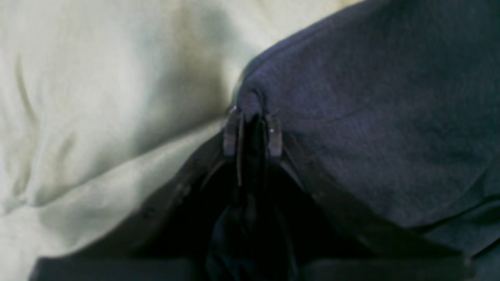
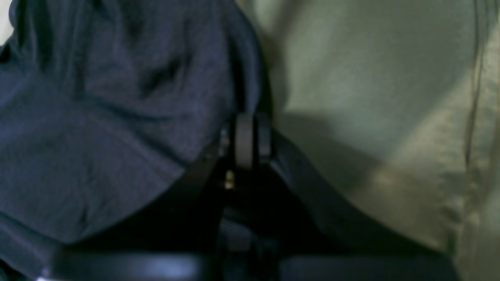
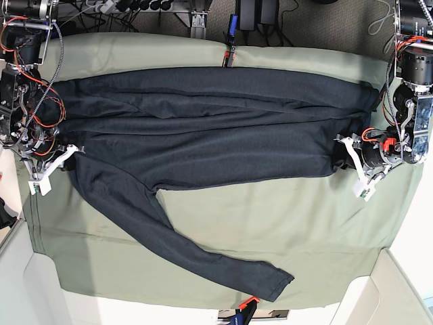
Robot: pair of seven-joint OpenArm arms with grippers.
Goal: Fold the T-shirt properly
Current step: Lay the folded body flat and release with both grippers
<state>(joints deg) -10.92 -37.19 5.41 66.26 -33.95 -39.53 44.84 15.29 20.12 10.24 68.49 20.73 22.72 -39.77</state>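
The dark charcoal-navy T-shirt (image 3: 203,128) lies stretched sideways across the sage-green table cloth (image 3: 284,223). One long sleeve (image 3: 203,250) trails toward the front edge. In the base view my left gripper (image 3: 346,152) is at the shirt's right end and my right gripper (image 3: 64,154) at its left end. In the left wrist view the left gripper (image 1: 254,134) is shut on a pinched fold of the shirt (image 1: 371,117). In the right wrist view the right gripper (image 2: 250,138) is shut on the shirt's edge (image 2: 97,117).
The cloth is wrinkled beside both grippers, as the left wrist view (image 1: 97,97) and the right wrist view (image 2: 371,78) show. A red and blue tool (image 3: 230,51) lies at the back edge. Cables and boxes (image 3: 257,13) sit behind the table. A small orange and blue object (image 3: 243,310) is at the front edge.
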